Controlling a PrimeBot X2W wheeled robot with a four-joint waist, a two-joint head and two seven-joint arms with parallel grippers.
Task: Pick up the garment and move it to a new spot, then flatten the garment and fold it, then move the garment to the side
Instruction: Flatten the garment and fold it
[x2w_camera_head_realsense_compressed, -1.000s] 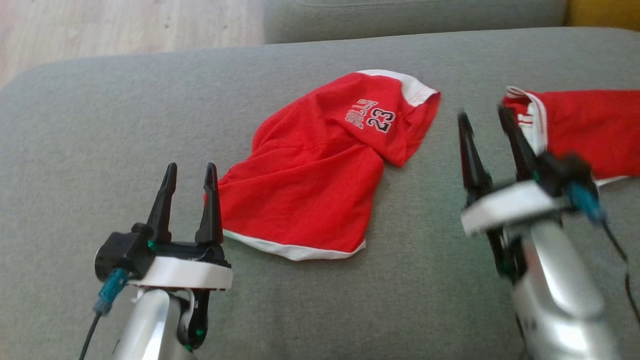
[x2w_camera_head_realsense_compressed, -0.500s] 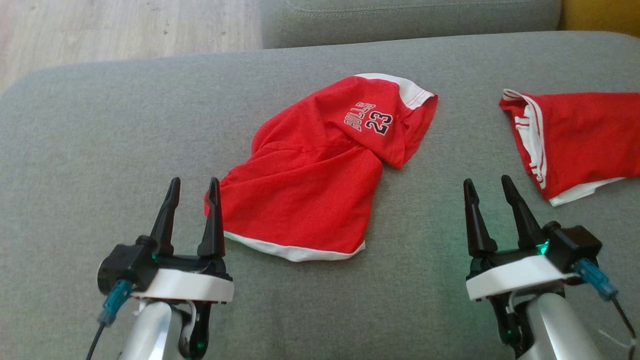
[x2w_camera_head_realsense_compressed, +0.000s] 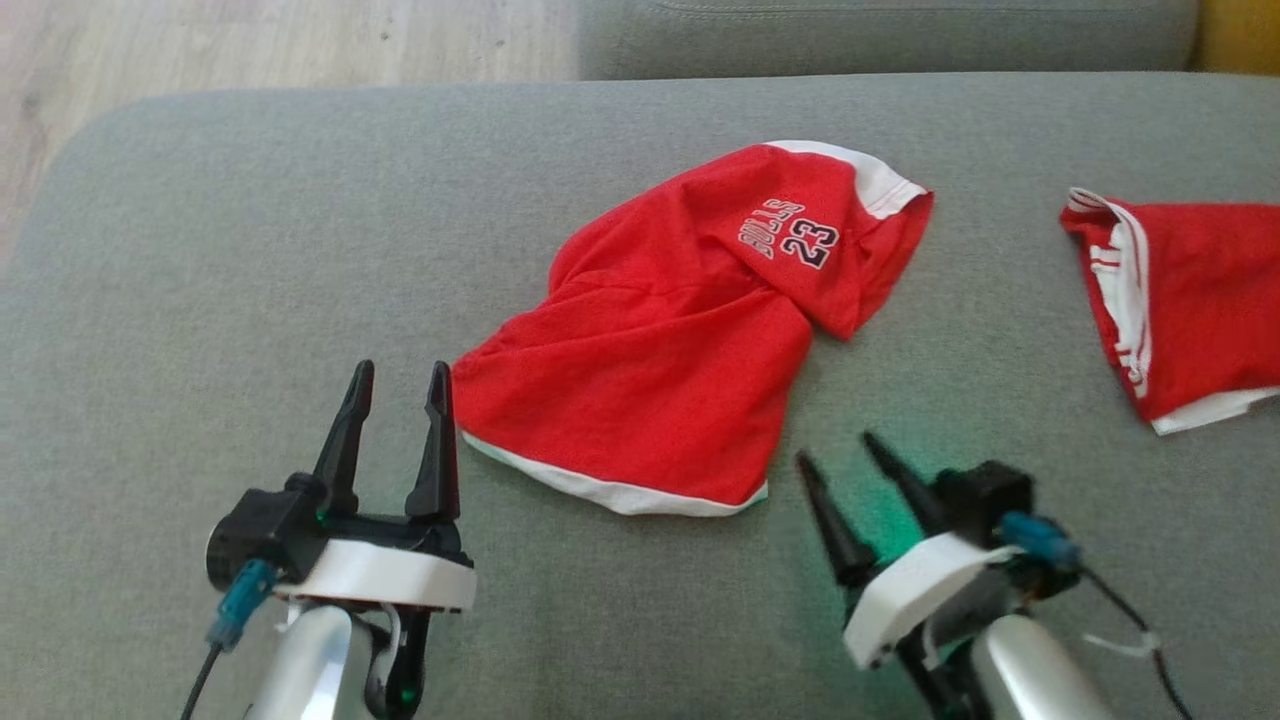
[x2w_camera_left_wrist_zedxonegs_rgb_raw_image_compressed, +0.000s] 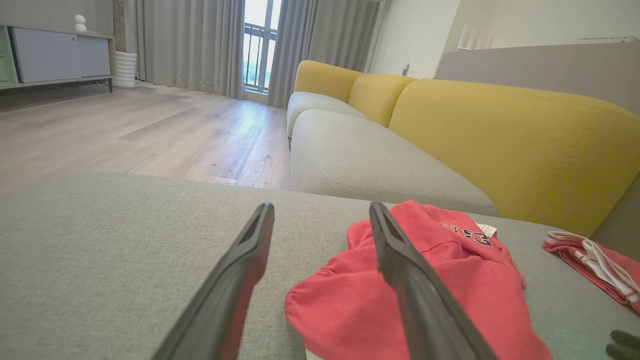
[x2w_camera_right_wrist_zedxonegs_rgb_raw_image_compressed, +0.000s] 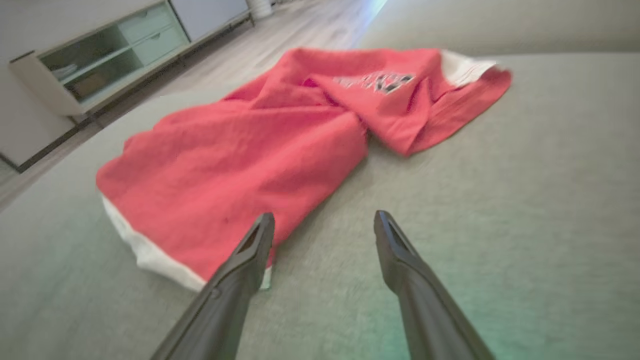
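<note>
red shorts crumpled on grey cushion. l gripper just beside shorts' left hem corner, r gripper near right hem corner; both w/ fingers apart, empty.

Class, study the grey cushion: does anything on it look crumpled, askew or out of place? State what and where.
The red garment on the cushion lies bunched, one part folded across itself so its 23 print sits askew. A second red piece lies apart on the right, cut off by the picture's edge.
</note>
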